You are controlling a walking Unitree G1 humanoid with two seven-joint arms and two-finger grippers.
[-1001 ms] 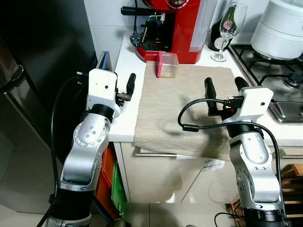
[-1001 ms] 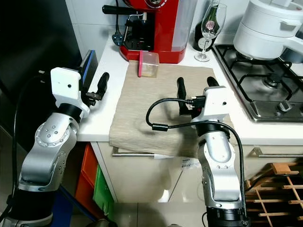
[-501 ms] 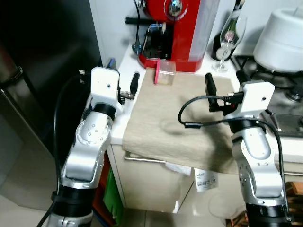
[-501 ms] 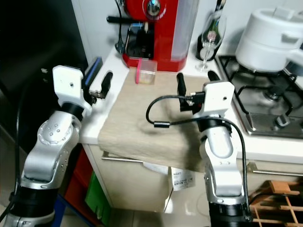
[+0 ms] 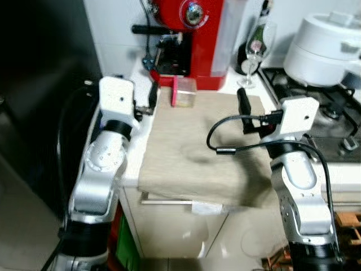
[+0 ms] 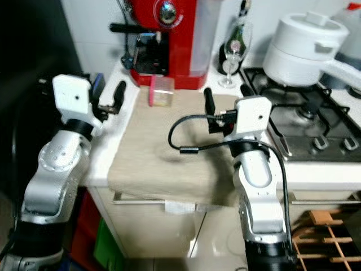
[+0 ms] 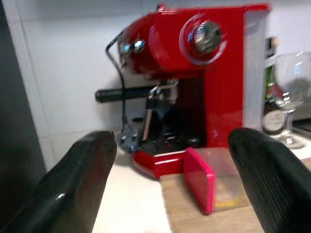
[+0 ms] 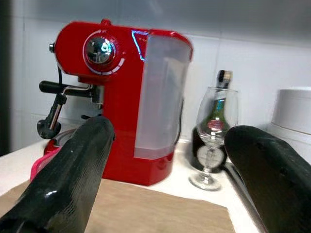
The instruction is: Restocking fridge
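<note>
- I have both arms raised over the table (image 5: 132,164), and my read is that the step in hand is the approach to the small pink-lidded container (image 5: 184,92), the only restockable item I can pick out.
- My left end effector (image 7: 170,189) hangs above the table's left edge with its fingers spread wide and nothing between them; through it I look straight at the container.
- My right end effector (image 8: 167,187) sits over the beige cloth (image 5: 197,152), likewise wide open and empty.
- To do this well, I would go in with the left one: it is nearer and already lined up. I would centre the fingers on the clear body, not on the lid, and close gently, since thin plastic may flex or slip.
- I would keep low and short of the red coffee machine (image 5: 192,34) just behind, and well away from the wine glass (image 5: 255,51) to its right.
- The container lies on the cloth's far edge, tipped with its pink lid facing left; something pale and yellowish shows inside, but I cannot tell what.
- The white pot (image 5: 324,48) on the stove (image 5: 333,113) is lidded; its contents are hidden.
- The dark fridge (image 5: 39,113) stands to my left.
</note>
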